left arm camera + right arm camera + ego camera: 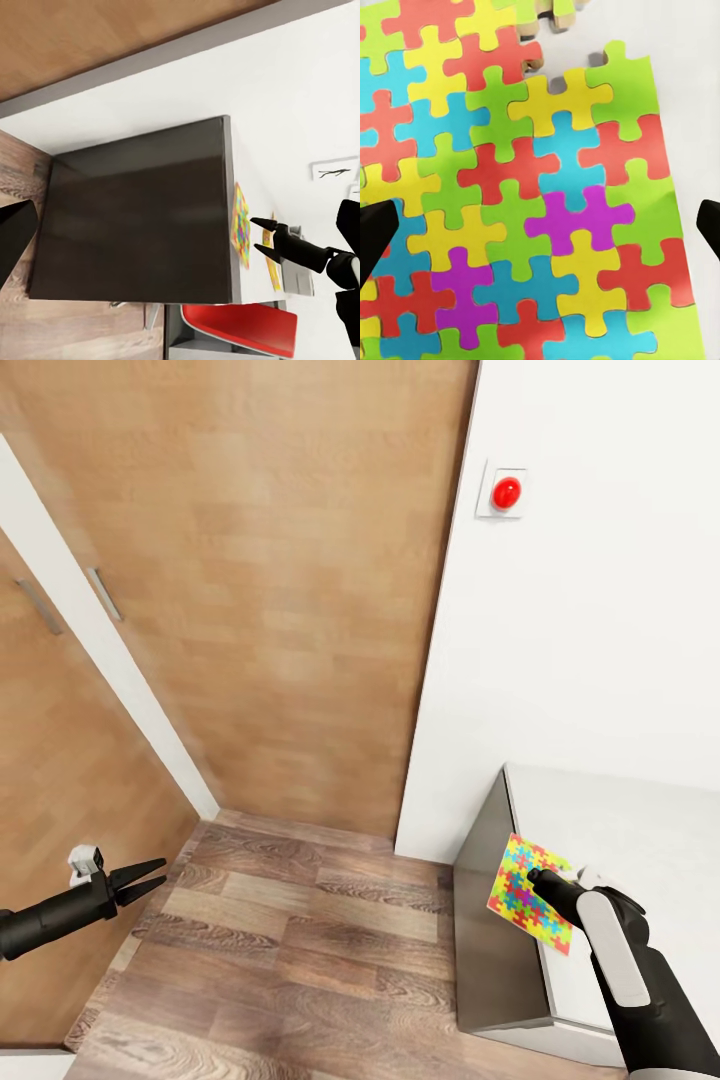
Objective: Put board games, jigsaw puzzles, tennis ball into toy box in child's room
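A many-coloured jigsaw puzzle (522, 900) lies midway along the left edge of the grey table (620, 820), and its edge seems to jut over the table's side. My right gripper (540, 880) hovers just over it, open. In the right wrist view the jigsaw puzzle (532, 195) spreads between the two dark fingertips (375, 232), which stand wide apart. From the left wrist view the puzzle (240, 221) shows edge-on with the right gripper (261, 235) at it. My left gripper (150, 875) hangs open and empty above the floor, far to the left.
Wooden doors (270, 590) fill the wall ahead and to the left. A red button (507, 491) sits on the white wall above the table. Wood floor (290, 950) lies between the arms. A red chair (240, 330) stands by the table.
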Available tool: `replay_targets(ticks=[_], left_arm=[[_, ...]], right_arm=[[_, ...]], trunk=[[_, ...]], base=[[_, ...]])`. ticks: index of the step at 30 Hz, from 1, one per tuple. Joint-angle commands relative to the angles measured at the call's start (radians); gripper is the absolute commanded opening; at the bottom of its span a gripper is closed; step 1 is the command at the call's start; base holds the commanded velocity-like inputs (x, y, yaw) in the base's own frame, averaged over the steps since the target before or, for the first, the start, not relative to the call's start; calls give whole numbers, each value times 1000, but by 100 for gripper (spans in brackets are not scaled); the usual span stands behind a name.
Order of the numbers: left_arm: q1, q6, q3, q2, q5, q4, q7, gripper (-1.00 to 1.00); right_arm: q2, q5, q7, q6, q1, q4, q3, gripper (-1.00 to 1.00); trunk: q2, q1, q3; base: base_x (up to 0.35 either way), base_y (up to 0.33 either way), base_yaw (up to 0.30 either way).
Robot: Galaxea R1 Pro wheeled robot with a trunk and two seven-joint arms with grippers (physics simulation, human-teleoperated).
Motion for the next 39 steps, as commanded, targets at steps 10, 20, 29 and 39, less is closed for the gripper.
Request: replay_targets(ticks=[10,20,29,39], left_arm=[[-1,10,0,0,1,0,-2,100],[-1,10,0,0,1,0,-2,100],[-1,10,0,0,1,0,-3,100],[-1,10,0,0,1,0,-2,100]], right_arm=[[0,-8,-9,2,-1,-3,-1,100],[-3,-9,-10,4,9,-95,0,100],[-3,-11,-12,5,28,-158,-1,100],[-3,-15,-11,5,33,-162,-6,100]], trunk=[[-2,1,-2],[-2,1,-2],[-2,1,0],[-2,1,15]], base=[[0,0,0],[0,0,0],[0,0,0],[0,0,0]])
